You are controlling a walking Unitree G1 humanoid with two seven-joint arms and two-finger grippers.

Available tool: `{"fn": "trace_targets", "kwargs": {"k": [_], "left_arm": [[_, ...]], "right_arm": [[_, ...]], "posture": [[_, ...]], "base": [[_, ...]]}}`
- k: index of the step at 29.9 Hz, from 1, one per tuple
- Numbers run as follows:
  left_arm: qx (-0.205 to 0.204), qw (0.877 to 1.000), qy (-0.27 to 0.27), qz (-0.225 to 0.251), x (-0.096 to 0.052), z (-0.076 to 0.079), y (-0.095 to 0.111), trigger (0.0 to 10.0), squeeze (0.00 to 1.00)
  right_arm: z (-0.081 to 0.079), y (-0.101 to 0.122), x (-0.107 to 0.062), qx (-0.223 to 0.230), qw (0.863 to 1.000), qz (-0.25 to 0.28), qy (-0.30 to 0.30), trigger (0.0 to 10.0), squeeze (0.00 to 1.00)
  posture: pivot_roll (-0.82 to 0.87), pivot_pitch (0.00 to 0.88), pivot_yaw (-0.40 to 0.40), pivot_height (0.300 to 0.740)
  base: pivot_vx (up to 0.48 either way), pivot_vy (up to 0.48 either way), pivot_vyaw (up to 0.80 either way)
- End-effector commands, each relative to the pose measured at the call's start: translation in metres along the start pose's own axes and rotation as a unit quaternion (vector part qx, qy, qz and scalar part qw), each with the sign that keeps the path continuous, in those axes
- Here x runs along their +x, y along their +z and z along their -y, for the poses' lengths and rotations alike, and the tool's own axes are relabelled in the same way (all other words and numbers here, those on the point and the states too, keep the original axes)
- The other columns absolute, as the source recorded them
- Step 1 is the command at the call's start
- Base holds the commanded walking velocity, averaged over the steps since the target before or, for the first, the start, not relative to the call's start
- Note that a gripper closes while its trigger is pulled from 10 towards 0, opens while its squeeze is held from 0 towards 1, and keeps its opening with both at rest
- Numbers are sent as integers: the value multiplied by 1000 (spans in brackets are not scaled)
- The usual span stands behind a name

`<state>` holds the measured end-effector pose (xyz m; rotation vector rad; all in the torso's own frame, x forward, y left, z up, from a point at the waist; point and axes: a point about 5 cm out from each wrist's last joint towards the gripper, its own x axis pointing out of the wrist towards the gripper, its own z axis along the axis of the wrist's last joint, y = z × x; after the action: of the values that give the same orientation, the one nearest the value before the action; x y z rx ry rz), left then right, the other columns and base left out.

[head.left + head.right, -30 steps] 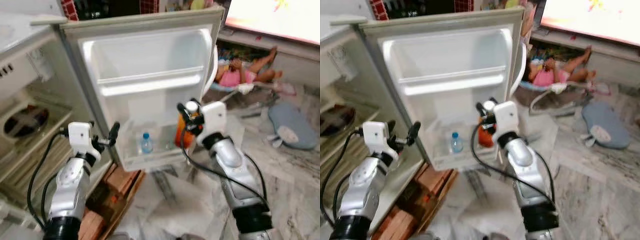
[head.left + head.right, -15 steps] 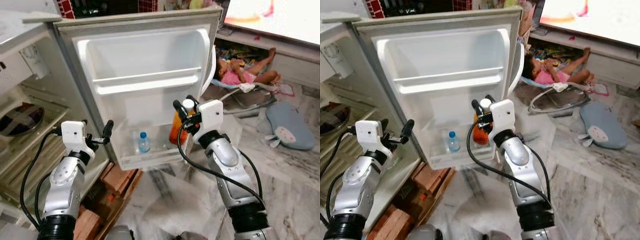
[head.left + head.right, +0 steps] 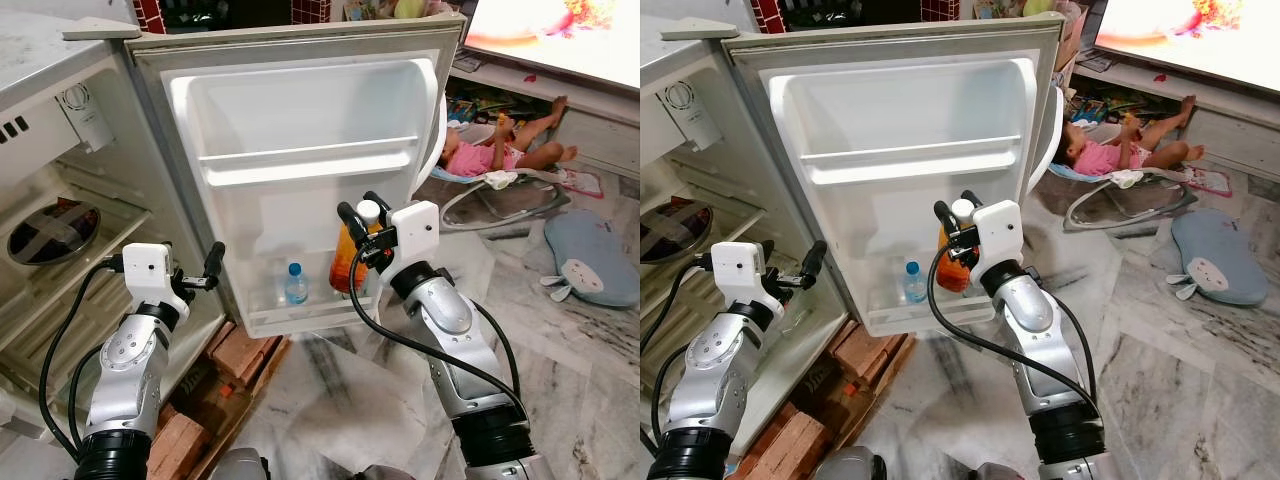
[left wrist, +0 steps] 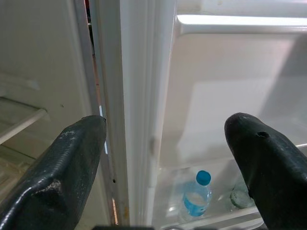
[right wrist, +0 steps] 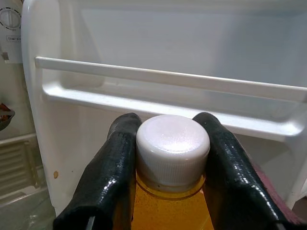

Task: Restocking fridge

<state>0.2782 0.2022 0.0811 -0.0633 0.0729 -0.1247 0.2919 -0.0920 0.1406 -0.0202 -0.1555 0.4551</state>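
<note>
We see a glossy white plastic fridge door (image 3: 300, 130); before it the orange bottle (image 3: 345, 262) has a ribbed, satiny white plastic cap (image 5: 172, 148). Below that door lie rough bricks (image 3: 240, 355) on polished, veined marble floor (image 3: 570, 350).

Bright, even indoor light; sharp.

I see the orange bottle (image 3: 345, 262) partly hidden behind the right claw (image 3: 360, 214); its label is unreadable.

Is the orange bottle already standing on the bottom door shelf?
No, the right gripper holds the orange bottle by its neck, above the bottom door shelf.
</note>
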Motion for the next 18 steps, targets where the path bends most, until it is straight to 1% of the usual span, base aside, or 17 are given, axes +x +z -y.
{"fn": "trace_targets", "kwargs": {"k": [1,4,15,18], "left_arm": [[5,1000,4,-6,1,-1,-1,10000,0],[5,1000,3,-3,1,-1,-1,10000,0],[6,1000,-1,1,0,-1,0,10000,0],[1,1000,2,-6,0,-1,-1,10000,0]], "right_arm": [[2,5,0,-4,1000,12,-2,10000,0],[2,5,0,-4,1000,11,-2,10000,0],[1,4,1,-6,1000,8,0,10000,0],[2,4,0,-6,1000,7,0,10000,0]], "posture": [[88,21,-11,740],[88,21,-11,740],[88,23,-12,740],[87,24,-13,740]], "base": [[0,0,0],[0,0,0],[353,0,0],[334,341,0]]}}
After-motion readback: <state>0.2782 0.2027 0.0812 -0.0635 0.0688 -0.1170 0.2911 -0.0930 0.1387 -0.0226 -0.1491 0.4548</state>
